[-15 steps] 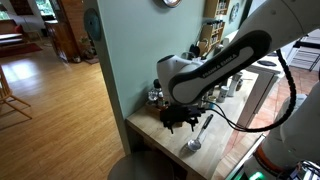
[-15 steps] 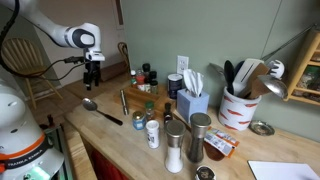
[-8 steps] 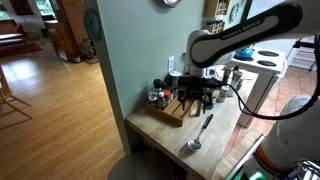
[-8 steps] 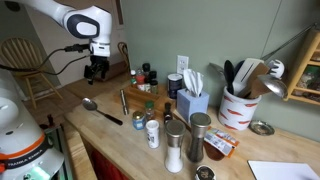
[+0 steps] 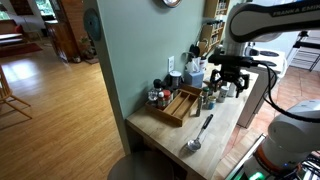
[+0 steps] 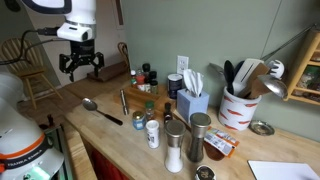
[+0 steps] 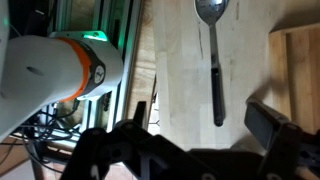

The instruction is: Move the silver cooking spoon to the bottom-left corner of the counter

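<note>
The silver cooking spoon point(image 5: 201, 132) lies flat on the blond wood counter point(image 5: 158, 134) near its front edge, and it shows in both exterior views point(image 6: 101, 111). In the wrist view the spoon point(image 7: 213, 55) lies below me with its bowl at the top and its dark handle pointing down. The counter point(image 6: 105, 135) is bare around it. My gripper point(image 5: 232, 80) hangs high above the counter, well clear of the spoon. Its fingers point(image 6: 80, 66) are spread, open and empty, which the wrist view point(image 7: 200, 113) also shows.
A divided wooden tray point(image 5: 180, 105) sits against the wall beside small jars point(image 6: 146, 76). A tissue box point(image 6: 190, 100), shakers point(image 6: 176, 140) and a white utensil crock point(image 6: 238, 105) stand farther along the counter. The green wall point(image 5: 130, 50) rises behind.
My arm has risen and swung away from the spoon, from just above the counter to high above it. The spoon has stayed where it lay.
</note>
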